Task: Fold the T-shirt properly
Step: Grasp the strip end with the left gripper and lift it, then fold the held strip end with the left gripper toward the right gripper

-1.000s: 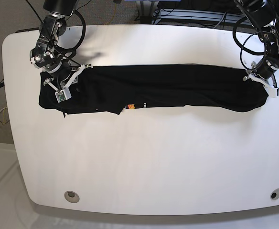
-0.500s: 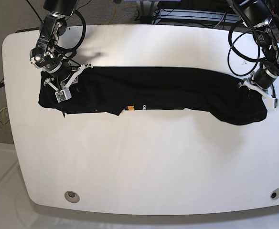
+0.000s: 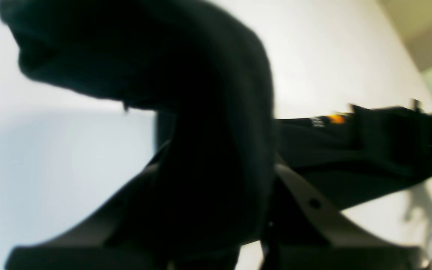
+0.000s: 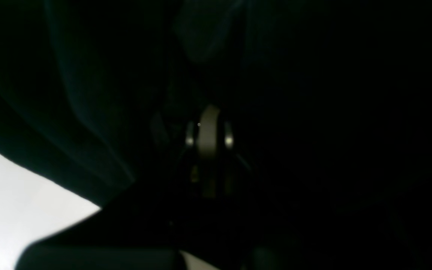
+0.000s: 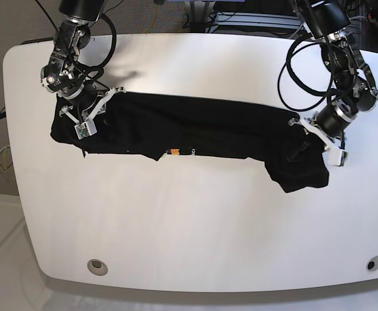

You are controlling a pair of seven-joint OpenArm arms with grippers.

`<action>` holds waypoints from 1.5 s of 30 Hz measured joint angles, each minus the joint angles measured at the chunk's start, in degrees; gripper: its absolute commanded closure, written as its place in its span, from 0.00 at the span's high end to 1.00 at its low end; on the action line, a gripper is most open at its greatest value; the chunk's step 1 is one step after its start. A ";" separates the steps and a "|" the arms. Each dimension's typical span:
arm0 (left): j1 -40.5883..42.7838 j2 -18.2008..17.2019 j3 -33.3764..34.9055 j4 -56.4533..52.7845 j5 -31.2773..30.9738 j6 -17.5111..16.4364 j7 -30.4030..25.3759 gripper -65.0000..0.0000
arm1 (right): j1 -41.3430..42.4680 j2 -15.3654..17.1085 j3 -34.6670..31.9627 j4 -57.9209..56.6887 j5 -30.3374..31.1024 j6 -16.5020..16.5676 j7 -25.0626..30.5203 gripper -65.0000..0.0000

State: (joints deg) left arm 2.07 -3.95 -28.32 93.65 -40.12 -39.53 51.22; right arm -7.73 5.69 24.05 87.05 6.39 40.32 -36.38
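With both tools clamped on the T-shirt [image 5: 195, 126] lying in a long band across the counter [image 5: 195, 227], the left tool [image 5: 320, 139] should carry its end level toward the right tool [image 5: 85, 113], edges aligned.

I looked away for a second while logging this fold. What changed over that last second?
The left tool, shut on the T-shirt, carried its end inward toward the middle, lifting it as it went. The right tool stayed clamped on the other end, and the rest of the shirt stayed flat on the table.
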 measured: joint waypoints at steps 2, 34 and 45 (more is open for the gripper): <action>-0.02 0.81 1.20 0.50 0.02 0.02 0.00 0.00 | -0.02 0.00 0.00 0.00 0.00 0.00 0.00 0.00; 3.23 11.56 19.04 2.16 5.70 0.07 -3.39 0.00 | -0.61 -0.15 0.00 0.15 0.04 -0.04 0.83 0.00; 4.48 11.98 24.94 -6.91 7.41 0.04 -9.16 0.01 | -0.81 -1.20 0.24 0.28 0.04 -0.31 1.27 0.00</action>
State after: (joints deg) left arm 6.55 8.03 -3.38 86.74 -32.71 -39.48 42.06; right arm -8.54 4.49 24.29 87.33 6.44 40.01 -35.11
